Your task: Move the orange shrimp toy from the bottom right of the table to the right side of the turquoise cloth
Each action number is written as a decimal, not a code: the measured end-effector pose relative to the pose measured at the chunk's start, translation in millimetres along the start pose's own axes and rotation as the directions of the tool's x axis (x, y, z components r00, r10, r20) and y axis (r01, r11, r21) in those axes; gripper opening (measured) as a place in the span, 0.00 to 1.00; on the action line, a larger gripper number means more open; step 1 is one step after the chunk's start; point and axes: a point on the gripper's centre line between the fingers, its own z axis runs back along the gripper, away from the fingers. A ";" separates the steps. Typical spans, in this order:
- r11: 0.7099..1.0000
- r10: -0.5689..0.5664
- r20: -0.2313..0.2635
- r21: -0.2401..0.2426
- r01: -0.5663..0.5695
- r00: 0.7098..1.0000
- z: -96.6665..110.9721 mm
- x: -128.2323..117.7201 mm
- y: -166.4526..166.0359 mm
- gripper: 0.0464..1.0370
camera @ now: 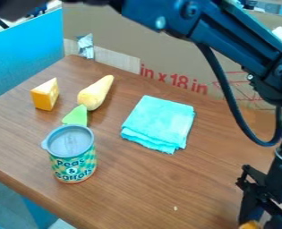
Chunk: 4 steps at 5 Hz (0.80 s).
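Black gripper (263,223) low at the near right edge of the brown table (185,188), an orange thing (249,225) at its tip, cut off by the view's edge; how far apart the jaws stand, and whether they grasp it or only meet it, I cannot tell. Left of the gripper, well apart: folded turquoise cloth (159,123) mid-table, then a lidded can (74,165) standing upright at near left. Beyond the can, a green piece (76,116), a pale yellow tapered toy (95,94) and, farther left, an orange-and-white wedge (44,96).
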 end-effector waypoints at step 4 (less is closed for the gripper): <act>0.972 -0.102 0.376 0.233 0.012 0.921 102.0 33.6 67.3 0.46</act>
